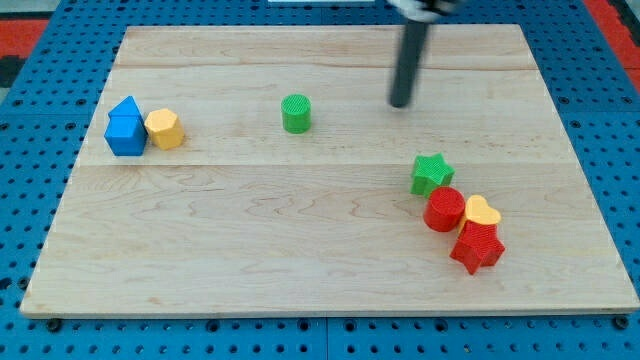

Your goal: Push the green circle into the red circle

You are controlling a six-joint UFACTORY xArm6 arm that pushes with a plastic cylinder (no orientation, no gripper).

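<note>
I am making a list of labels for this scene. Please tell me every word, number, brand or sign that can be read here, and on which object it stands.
None: no readable text, number, brand or sign appears in the camera view.
Wooden board: plain wood grain only.
Green circle, red circle and the other blocks: ribbed surfaces, no markings.
My tip, right of the green circle: plain dark rod, no label.
Blue perforated base: only holes.

No text, label, brand, number or sign can be read anywhere here.
</note>
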